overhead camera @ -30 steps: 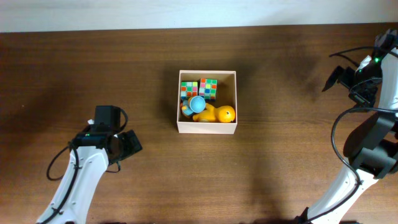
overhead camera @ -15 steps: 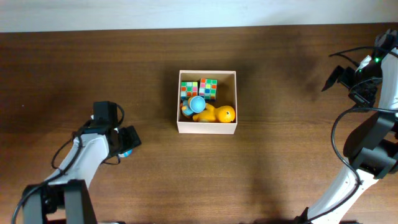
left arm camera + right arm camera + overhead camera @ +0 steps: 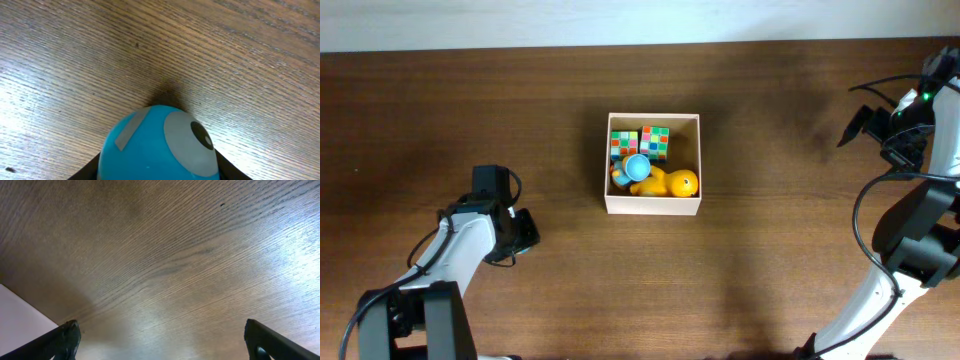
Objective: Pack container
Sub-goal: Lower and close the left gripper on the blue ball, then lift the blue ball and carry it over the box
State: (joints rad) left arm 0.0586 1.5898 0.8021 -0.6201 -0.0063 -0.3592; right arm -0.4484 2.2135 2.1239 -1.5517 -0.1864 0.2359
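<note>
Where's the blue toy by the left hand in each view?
Overhead: hidden under the left hand, lower left.
Left wrist: blue toy, bottom centre.
Right wrist: not in it.
Shared landmark: the wood-grain table.

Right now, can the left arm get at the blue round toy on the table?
Probably yes. The blue round toy sits on the table right between the left gripper's jaws, with nothing in the way. They have closed on it.
</note>
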